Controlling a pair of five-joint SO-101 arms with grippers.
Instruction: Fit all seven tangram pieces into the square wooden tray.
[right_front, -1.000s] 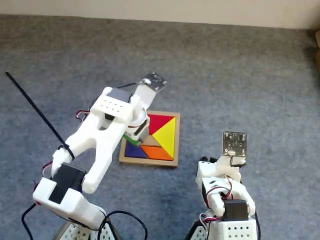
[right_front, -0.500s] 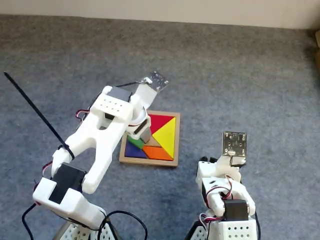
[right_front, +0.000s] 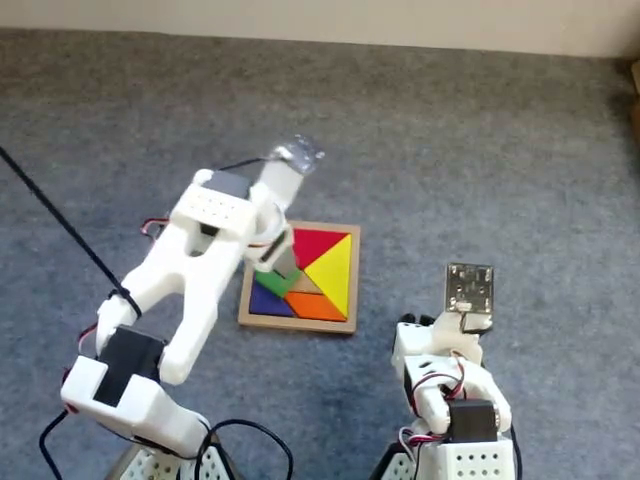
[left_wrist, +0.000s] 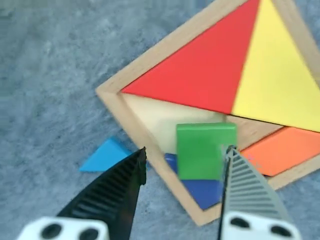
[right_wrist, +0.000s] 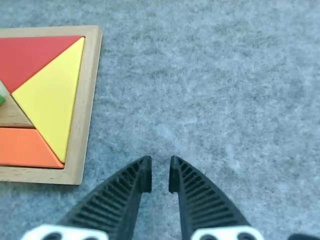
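Hovering over the square wooden tray (left_wrist: 107, 92), the left gripper (left_wrist: 185, 149) has its jaws spread wide, one fingertip at the edge of the green square (left_wrist: 205, 150) and the other well off it, above the tray's rim. The green square lies inside the tray, partly over the dark blue triangle (left_wrist: 202, 192) and partly over bare wood. The red triangle (left_wrist: 200, 75), yellow triangle (left_wrist: 272, 85) and orange parallelogram (left_wrist: 280, 150) sit flat in the tray. A light blue triangle (left_wrist: 107, 156) lies on the grey carpet (right_wrist: 210, 75) just outside the rim. The right gripper (right_wrist: 160, 175) hangs above the carpet near the tray's yellow side, its fingers drawn almost together and holding nothing.
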